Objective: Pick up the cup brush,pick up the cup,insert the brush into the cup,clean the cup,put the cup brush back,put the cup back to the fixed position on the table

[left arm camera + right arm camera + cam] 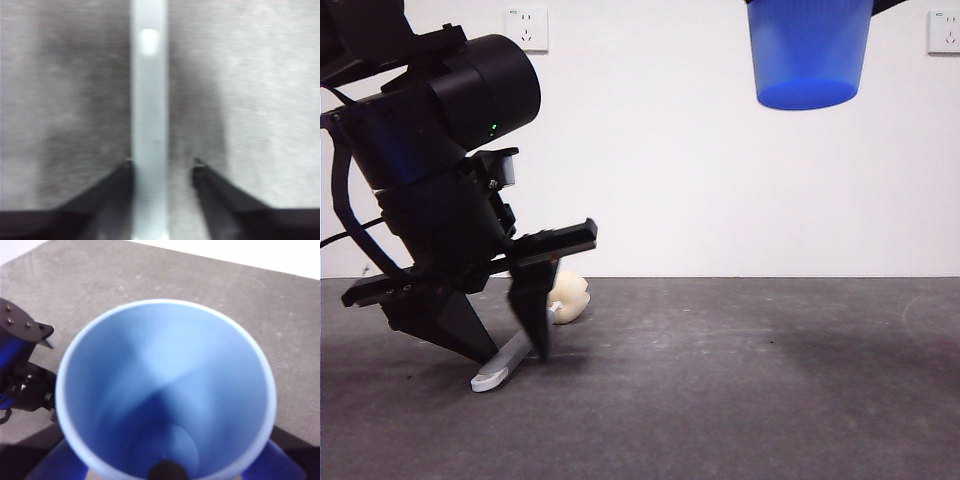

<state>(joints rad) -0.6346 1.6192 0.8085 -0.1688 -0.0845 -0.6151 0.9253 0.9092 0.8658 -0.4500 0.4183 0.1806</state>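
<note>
The cup brush [507, 364] lies on the table [740, 380], grey handle toward me and cream sponge head [569, 297] behind it. My left gripper [513, 350] is down at the table with its jaws open on either side of the handle. In the left wrist view the handle [148, 100] runs between the jaws, touching one, with a gap to the other; my left gripper [162, 167] is not closed on it. My right gripper [168, 469] is shut on the blue cup [809, 50], held upright high above the table on the right. The cup's open mouth [165, 390] fills the right wrist view.
The left arm [20, 370] shows at the edge of the right wrist view. A white wall with two sockets [526, 28] [945, 30] stands behind the table.
</note>
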